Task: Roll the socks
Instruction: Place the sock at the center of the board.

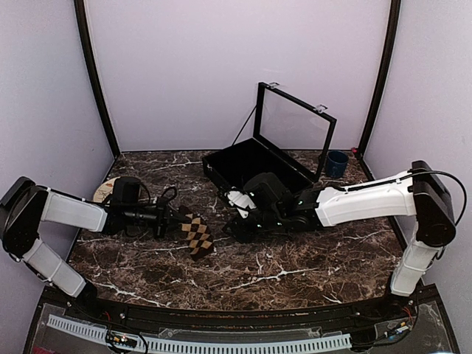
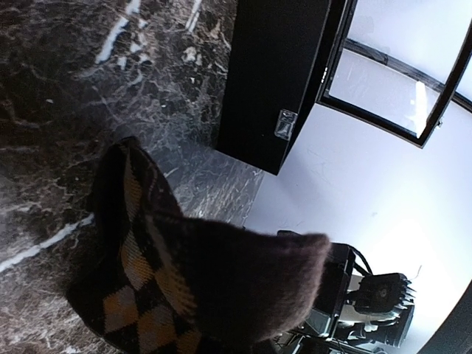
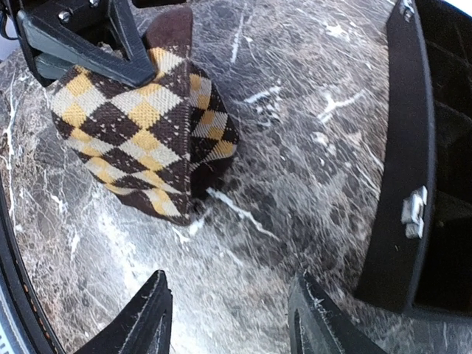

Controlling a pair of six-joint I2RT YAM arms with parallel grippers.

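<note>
Fingers, left: left gripper [image 1: 179, 219] clamped shut on upper edge of sock [image 1: 198, 236].
Fingers, right: right gripper [image 3: 232, 321] half open, nothing between fingers [image 3: 156, 324], held low over table [image 1: 295, 265].
Sock: black with tan diamonds, folded into a thick bundle, hanging from left gripper near middle of table, lower end down at the marble; contact there unclear.
Gap: right gripper to the right of sock, near but apart, pointed toward it.
Case [image 1: 254, 158]: black, open, glass lid upright, just behind right gripper.
Cup [image 1: 338, 164]: blue, right of case, near back wall.
Disc [image 1: 105, 192]: round, tan, flat on table behind left arm.
</note>
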